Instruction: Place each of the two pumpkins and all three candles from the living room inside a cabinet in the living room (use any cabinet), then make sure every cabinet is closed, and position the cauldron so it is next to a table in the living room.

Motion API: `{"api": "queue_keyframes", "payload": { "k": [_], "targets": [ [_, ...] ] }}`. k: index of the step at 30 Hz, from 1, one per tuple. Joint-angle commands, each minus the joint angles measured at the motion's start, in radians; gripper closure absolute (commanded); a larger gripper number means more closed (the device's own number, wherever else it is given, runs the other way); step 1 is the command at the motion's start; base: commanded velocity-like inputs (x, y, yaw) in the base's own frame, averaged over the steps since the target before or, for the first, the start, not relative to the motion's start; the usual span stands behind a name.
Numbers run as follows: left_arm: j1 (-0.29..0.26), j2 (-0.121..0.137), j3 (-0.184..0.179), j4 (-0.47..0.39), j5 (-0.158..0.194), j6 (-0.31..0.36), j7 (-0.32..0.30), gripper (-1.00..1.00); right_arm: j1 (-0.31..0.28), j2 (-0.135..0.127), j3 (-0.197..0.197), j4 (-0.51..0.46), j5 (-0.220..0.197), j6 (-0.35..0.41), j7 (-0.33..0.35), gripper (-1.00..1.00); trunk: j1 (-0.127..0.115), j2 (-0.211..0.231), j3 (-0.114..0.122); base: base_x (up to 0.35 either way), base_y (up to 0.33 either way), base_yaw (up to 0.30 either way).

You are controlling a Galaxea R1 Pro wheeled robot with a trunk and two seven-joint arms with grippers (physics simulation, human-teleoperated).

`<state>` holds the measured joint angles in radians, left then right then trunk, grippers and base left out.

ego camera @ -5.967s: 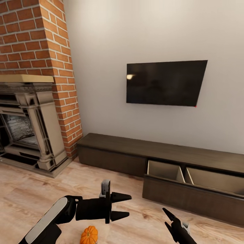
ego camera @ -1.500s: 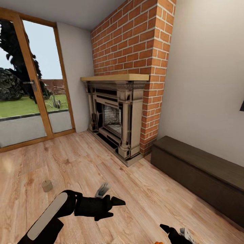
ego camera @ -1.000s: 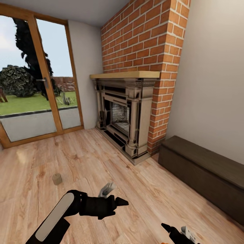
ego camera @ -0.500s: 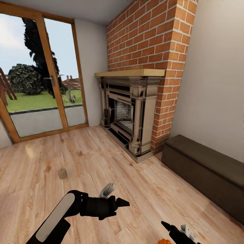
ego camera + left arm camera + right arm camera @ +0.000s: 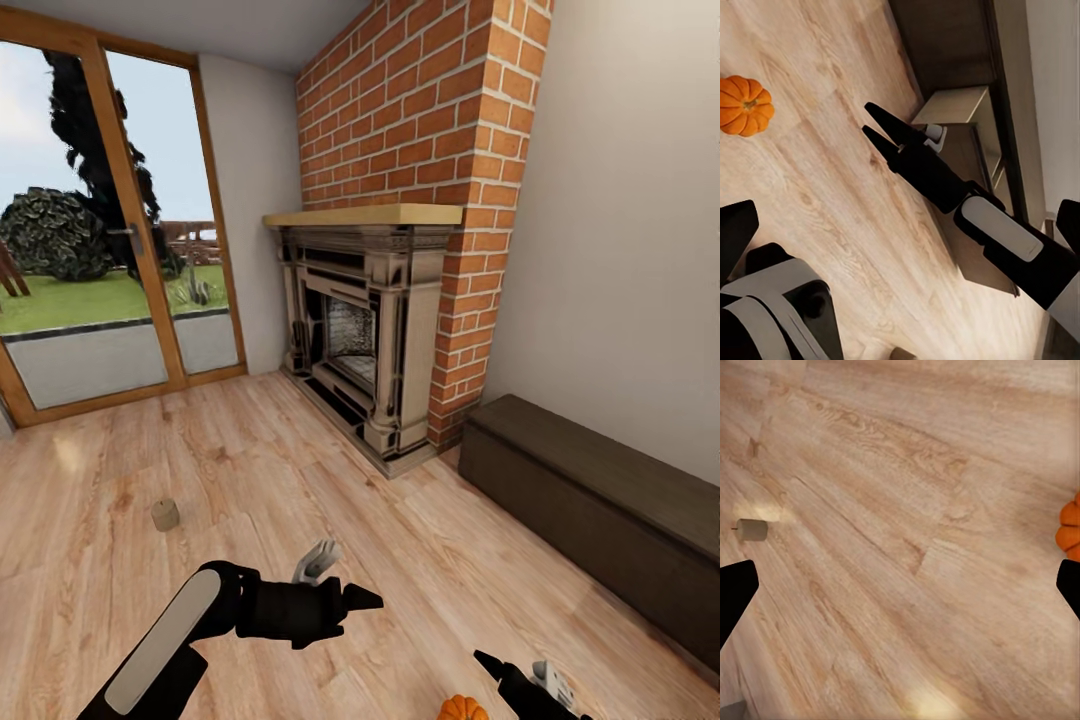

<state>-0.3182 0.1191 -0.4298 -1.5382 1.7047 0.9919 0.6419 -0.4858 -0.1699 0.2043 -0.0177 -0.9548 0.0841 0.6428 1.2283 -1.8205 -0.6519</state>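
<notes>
A squat beige candle [image 5: 165, 514] stands on the floor at lower left. My left gripper [image 5: 362, 599] is wide open, empty. A ribbed orange pumpkin [image 5: 462, 709] sits bottom centre-right beside my right gripper [image 5: 487, 664], spread wide.

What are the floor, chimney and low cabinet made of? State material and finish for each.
Floor: looks like light wood planks, with visible grain, knots and a soft sheen.
Chimney: red brick with pale mortar lines, matt.
Low cabinet: seemingly dark-brown wood or veneer, with faint grain and a matt finish; this being a render, the exact material stays open.
</notes>
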Motion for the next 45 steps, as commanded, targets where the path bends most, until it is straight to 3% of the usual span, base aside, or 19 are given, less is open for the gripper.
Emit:
{"api": "queue_keyframes", "payload": {
  "k": [1,9,22,45],
  "targets": [
    [-0.001,0.001,0.000,-0.001,0.011,-0.001,0.010,-1.00,0.000,0.000,0.006,0.000,-0.010,0.007,0.003,-1.00,0.000,0.000,-0.001,0.000,-0.006,-0.002],
    [-0.001,0.001,0.009,-0.003,0.012,-0.001,0.010,-1.00,0.000,0.001,0.007,0.000,-0.010,-0.010,0.003,-1.00,0.000,0.000,-0.001,0.000,-0.001,0.000],
    [-0.001,0.001,0.010,-0.003,0.013,-0.001,0.012,-1.00,0.000,0.002,0.007,0.001,-0.009,-0.071,0.001,-1.00,0.050,-0.091,-0.042,0.000,0.000,0.000],
    [-0.001,0.001,0.006,-0.002,0.021,-0.001,0.010,-1.00,0.000,-0.001,0.006,0.001,-0.010,-0.071,0.002,-1.00,0.138,-0.252,-0.114,0.000,0.000,0.000]
  ]
}}
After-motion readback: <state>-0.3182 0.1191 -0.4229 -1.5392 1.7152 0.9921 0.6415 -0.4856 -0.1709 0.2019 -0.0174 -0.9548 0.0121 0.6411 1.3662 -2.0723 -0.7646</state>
